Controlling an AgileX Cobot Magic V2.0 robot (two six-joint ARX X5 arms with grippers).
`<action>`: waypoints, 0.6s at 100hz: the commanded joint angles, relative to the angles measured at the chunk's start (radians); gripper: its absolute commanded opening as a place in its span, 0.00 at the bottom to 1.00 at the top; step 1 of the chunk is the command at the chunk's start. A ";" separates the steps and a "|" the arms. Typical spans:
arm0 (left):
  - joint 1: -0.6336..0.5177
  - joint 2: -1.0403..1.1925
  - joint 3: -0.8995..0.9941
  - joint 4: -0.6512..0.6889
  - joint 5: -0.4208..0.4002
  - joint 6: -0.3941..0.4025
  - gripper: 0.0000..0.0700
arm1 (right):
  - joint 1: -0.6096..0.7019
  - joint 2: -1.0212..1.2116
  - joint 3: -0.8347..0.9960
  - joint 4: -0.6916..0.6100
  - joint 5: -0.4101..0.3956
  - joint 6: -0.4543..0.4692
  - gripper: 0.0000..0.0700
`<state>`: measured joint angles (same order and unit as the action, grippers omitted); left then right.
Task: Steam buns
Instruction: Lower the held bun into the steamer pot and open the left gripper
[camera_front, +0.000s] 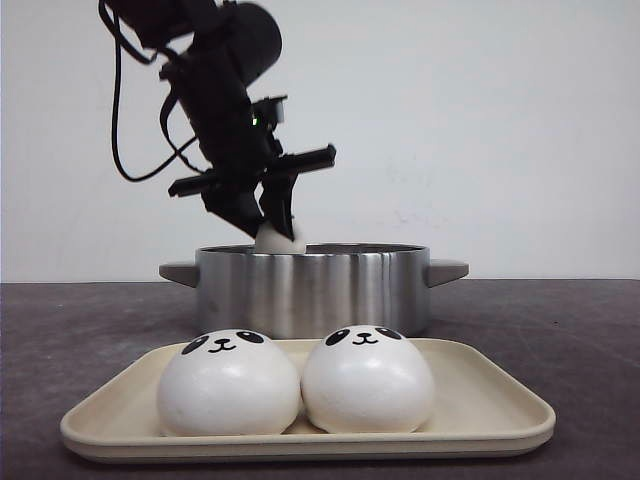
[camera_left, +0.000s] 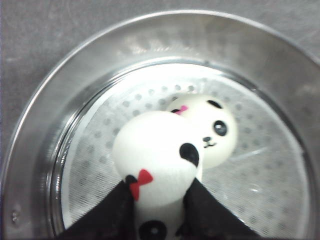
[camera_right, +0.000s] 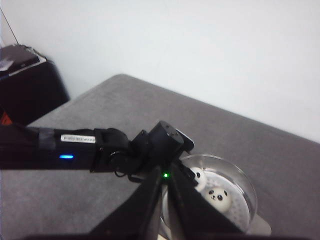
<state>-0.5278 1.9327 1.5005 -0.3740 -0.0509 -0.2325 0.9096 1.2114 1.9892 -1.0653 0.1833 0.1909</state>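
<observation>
On the desk (camera_front: 80, 310), the steel pot (camera_front: 312, 288) sits behind the tray (camera_front: 480, 405) at the front edge, which carries two buns (camera_front: 229, 384). The left pincer (camera_left: 159, 200), clamped on a bun (camera_left: 155, 155), hangs near the pot's bun (camera_left: 212, 131); whether, released here, it would land on that one or next to it cannot be told. The right pincer is empty; whether it is fully shut cannot be told.

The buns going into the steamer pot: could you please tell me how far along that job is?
One bun already lies on the perforated rack in the steamer pot. The left end effector holds a second bun above the rack, not yet released. Two buns are left on the beige tray.
</observation>
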 joint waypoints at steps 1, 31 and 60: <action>0.000 0.029 0.032 0.014 -0.003 0.003 0.15 | 0.012 0.008 0.024 -0.004 -0.002 0.011 0.02; 0.004 0.039 0.032 0.037 -0.003 0.004 0.85 | 0.012 0.003 0.024 -0.030 0.001 0.011 0.02; 0.004 0.035 0.040 0.014 -0.002 0.004 0.98 | 0.012 -0.004 0.024 -0.053 0.002 0.011 0.02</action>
<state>-0.5194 1.9495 1.5017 -0.3527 -0.0525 -0.2306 0.9096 1.2011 1.9892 -1.1145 0.1841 0.1913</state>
